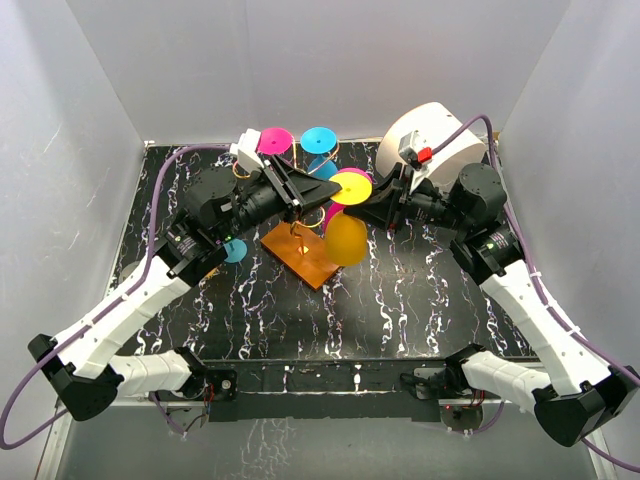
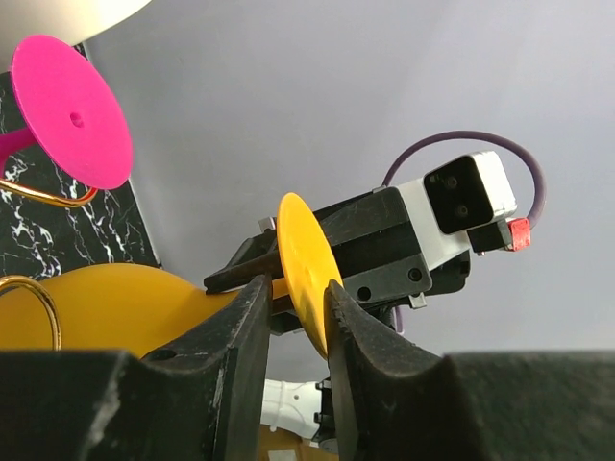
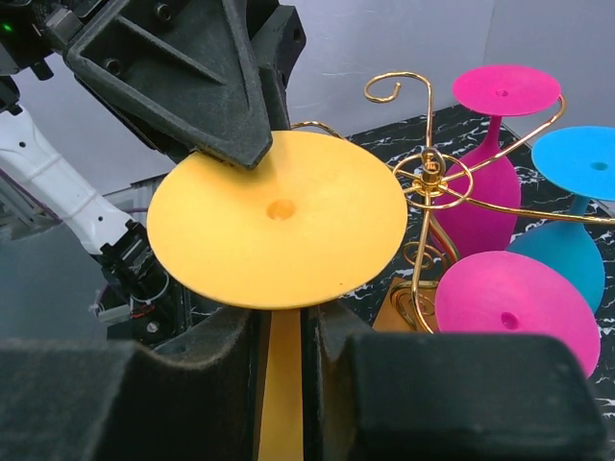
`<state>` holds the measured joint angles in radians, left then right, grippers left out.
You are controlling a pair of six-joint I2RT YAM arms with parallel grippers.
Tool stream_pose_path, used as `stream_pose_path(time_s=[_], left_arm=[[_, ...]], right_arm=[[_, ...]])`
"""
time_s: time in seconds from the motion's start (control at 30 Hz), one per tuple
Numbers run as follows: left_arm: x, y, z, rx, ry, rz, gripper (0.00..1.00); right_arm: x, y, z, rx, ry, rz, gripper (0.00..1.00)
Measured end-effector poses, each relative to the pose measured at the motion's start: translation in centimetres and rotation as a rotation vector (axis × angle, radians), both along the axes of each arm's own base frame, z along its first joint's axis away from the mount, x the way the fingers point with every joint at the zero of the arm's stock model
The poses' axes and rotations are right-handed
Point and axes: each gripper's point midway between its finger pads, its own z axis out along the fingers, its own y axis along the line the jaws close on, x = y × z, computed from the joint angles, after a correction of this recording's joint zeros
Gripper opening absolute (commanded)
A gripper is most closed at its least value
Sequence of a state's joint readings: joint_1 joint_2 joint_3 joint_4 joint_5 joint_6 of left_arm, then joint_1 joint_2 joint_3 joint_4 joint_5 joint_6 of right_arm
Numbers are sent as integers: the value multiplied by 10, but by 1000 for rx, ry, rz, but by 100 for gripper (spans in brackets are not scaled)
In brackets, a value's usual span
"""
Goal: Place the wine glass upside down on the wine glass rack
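The glass (image 3: 279, 216) is upside down in the air. Its flat foot is on top, the bowl points down, and the long axis is about upright. It is just beside the rack (image 3: 424, 171), near the right side of the orange base. The right gripper (image 3: 285, 322) pinches the stem under the foot. The left gripper (image 2: 296, 288) has its jaws narrow around the rim of the foot; whether they press it, I cannot tell. Two pink glasses (image 3: 506, 89) and a blue glass (image 3: 586, 158) hang on the rack, also foot up.

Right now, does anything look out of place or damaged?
Nothing looks broken or spilled. The yellow glass is off the rack, upside down: right end effector grips its stem, left end effector surrounds its foot.
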<state>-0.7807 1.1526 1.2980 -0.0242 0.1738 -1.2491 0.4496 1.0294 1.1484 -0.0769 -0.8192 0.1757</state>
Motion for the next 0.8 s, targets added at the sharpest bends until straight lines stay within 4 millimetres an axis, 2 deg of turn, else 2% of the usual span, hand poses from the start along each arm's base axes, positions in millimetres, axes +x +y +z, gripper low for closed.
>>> stream_pose_path(time_s=[0.07,0.17,0.43,0.53,0.8], left_arm=[[1,1,1,-7,8,-1,22],[2,2,3,-25,25,-9,1],[5,1,-1,-104,88,-51,0],[6,2,-2,-121,103,-52,0],[15,7,-8,-116,125,-18,0]], right_arm=[[-1,0,0,-1,-3,4,0],[-2,0,0,-3,-12,11,0],[4,-1,0,-12,-35,-15,2],[5,-2,-1,-11,-27,-26,22],[1,-9,5,12,18,-79,50]])
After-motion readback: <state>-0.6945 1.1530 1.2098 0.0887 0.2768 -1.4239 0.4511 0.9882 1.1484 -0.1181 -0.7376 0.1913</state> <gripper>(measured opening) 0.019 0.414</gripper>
